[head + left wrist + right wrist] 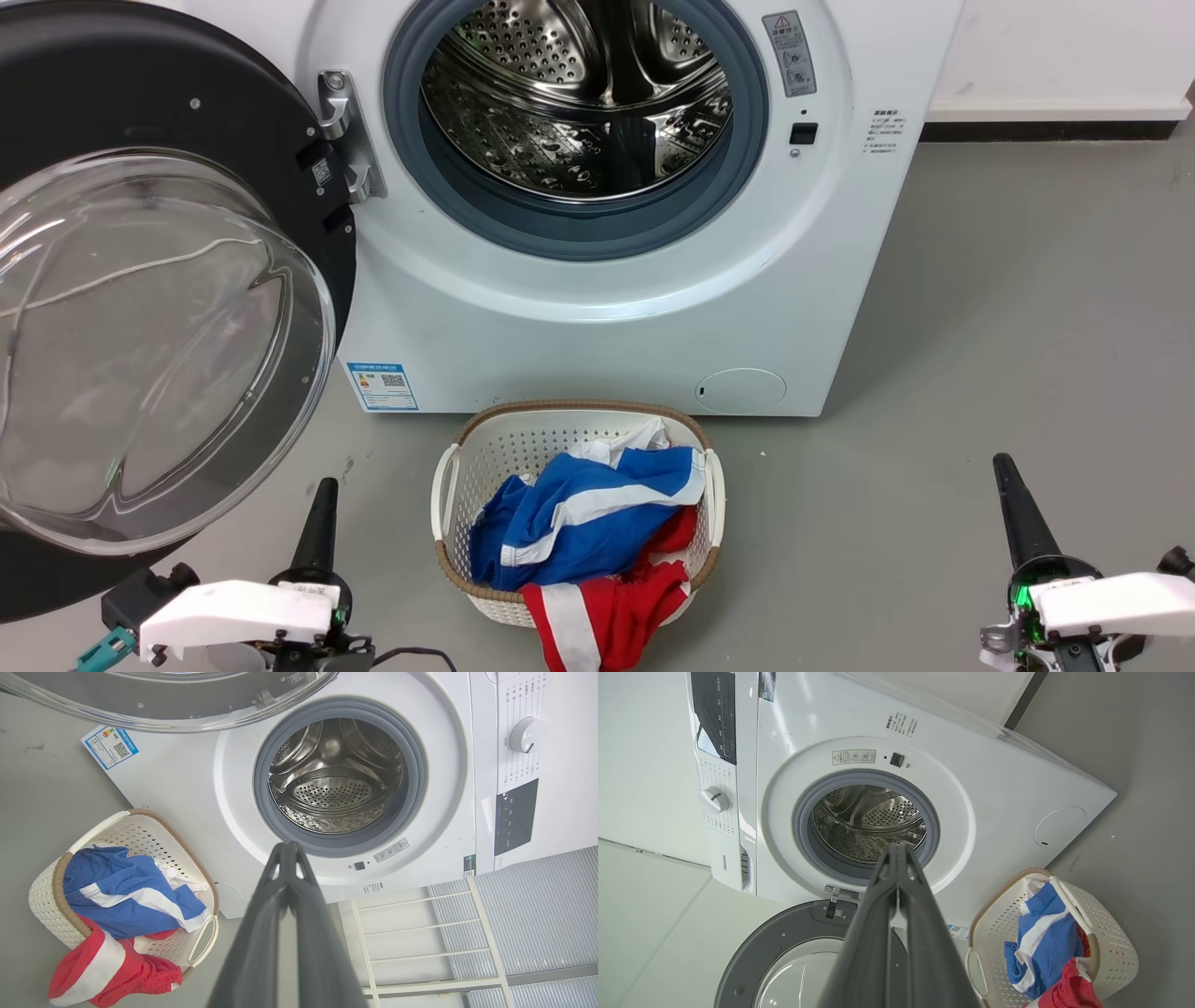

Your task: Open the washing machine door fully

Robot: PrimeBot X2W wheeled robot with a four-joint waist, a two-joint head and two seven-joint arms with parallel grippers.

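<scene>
One washing machine [607, 317], one laundry basket [446, 485] and two grippers were pictured; the fingers of the left gripper [325, 495] and the right gripper [1006, 471] were closed together, holding nothing. The single washing machine door [159, 308], a glossy black disc with a clear domed glass bowl, was seen swung wide on its metal hinge [347, 140]. It was just beyond the left fingers, apart from them, and well apart from the right ones.

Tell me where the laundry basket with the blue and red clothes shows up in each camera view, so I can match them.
Head view: laundry basket at bottom centre, on the floor before the machine.
Left wrist view: laundry basket at lower left.
Right wrist view: laundry basket at lower right.
Shared landmark: the grey-ringed drum mouth, upper centre in the head view, near the middle in both wrist views.
</scene>
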